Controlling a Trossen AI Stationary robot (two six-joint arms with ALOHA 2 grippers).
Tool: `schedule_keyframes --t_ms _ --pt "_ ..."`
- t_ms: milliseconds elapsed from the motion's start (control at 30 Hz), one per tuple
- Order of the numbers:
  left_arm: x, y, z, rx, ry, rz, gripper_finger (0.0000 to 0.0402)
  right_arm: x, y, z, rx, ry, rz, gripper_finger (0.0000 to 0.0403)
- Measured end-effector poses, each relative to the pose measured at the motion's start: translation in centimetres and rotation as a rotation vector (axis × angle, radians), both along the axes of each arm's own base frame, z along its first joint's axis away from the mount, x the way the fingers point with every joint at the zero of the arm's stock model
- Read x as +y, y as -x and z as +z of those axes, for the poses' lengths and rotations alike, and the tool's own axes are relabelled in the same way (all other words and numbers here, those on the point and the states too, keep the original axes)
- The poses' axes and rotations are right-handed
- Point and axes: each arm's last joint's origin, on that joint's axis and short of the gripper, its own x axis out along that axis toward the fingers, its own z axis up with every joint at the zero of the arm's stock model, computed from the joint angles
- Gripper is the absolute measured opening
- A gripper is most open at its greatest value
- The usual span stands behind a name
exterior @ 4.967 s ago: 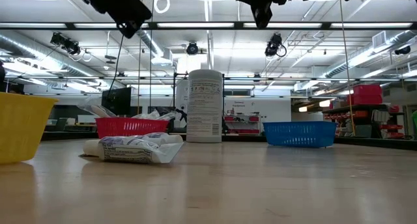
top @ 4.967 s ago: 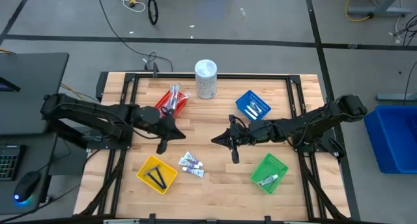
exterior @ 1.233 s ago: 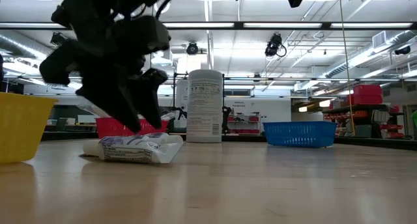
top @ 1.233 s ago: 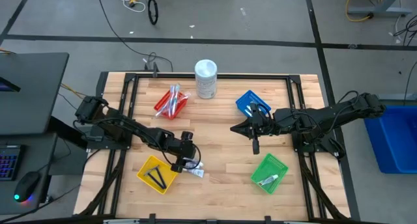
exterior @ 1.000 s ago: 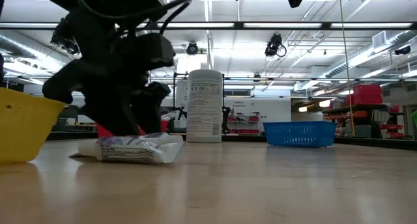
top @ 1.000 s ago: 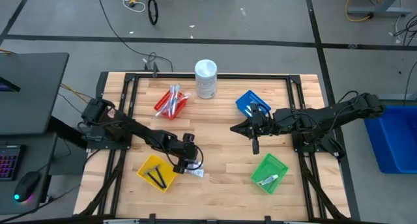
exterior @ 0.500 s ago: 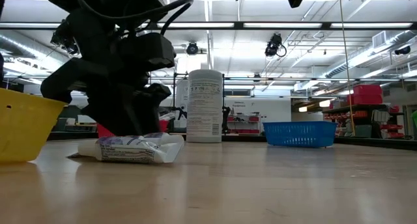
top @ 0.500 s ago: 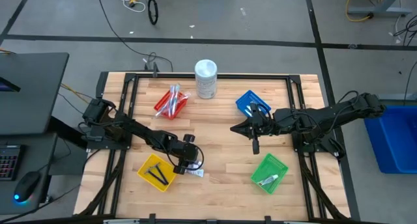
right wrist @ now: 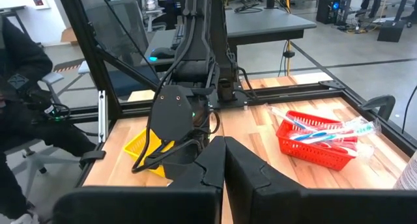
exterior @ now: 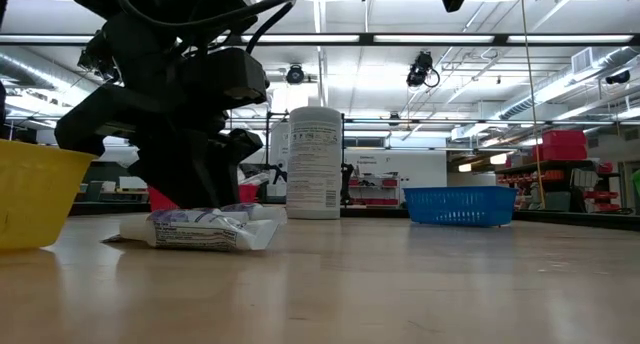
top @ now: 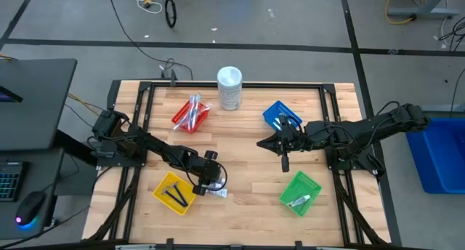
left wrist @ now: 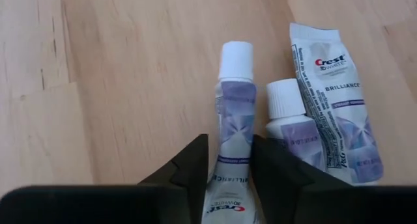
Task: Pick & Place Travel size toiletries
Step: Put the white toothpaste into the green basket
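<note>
Three white toothpaste tubes (left wrist: 287,120) with purple print lie flat side by side on the table (top: 216,187), the rightmost one's cap pointing the other way. My left gripper (left wrist: 231,165) is down on them (top: 211,183), in front of the red basket in the low view (exterior: 195,199), closing on the leftmost tube (left wrist: 234,113). My right gripper (top: 283,163) hangs shut above the table's middle (right wrist: 225,152), touching nothing. Other toiletries lie in the baskets. My left gripper has the leftmost tube's body (left wrist: 236,152) between its two fingers (left wrist: 195,165), one on each long side, behind the white cap (left wrist: 235,59). The fingers come from above, slanting down, and lie along the tube. The tube rests flat on the table beside the other two.
A yellow basket (top: 174,193) with black pieces sits just left of the tubes. A red basket (top: 191,113) holds toothbrushes, a blue basket (top: 282,117) is at far right, and a green basket (top: 300,192) holds a tube. A tall white cylinder (top: 229,88) stands at the far edge.
My left gripper has come down over the tubes, toward the near edge, and settled low on them. The tubes have slid a little toward the yellow basket, which has shifted slightly too. The right arm has risen a little and moved toward the blue basket.
</note>
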Motion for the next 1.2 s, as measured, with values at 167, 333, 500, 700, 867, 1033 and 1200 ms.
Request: schedule_keyframes --t_ms 167,333,500,700,867,1033,1200 --pt "0.0 0.0 0.0 0.000 0.000 0.001 0.0093 0.0 0.0 0.0 0.000 0.000 0.000 0.0010" --pt "0.0 0.0 0.0 0.000 0.000 0.001 0.0077 0.0 0.0 0.0 0.000 0.000 0.000 0.0011" --pt "0.0 0.0 0.0 0.000 0.000 0.001 0.0074 0.0 0.0 0.0 0.000 0.000 0.000 0.0010" --pt "0.0 0.0 0.3 -0.009 -0.010 -0.015 0.0074 0.0 0.0 0.0 0.000 0.000 0.000 0.0010" --pt "0.1 -0.4 1.2 -0.030 -0.025 -0.016 0.0072 0.0 0.0 0.0 -0.001 0.000 0.000 0.0011" --pt "0.5 -0.9 1.8 -0.020 -0.042 -0.019 0.0073 0.0 0.0 0.1 -0.002 -0.001 0.001 0.0010" --pt "0.9 -1.8 3.1 -0.017 -0.044 -0.007 0.0074 0.0 0.0 0.1 -0.002 -0.001 0.000 0.0011"
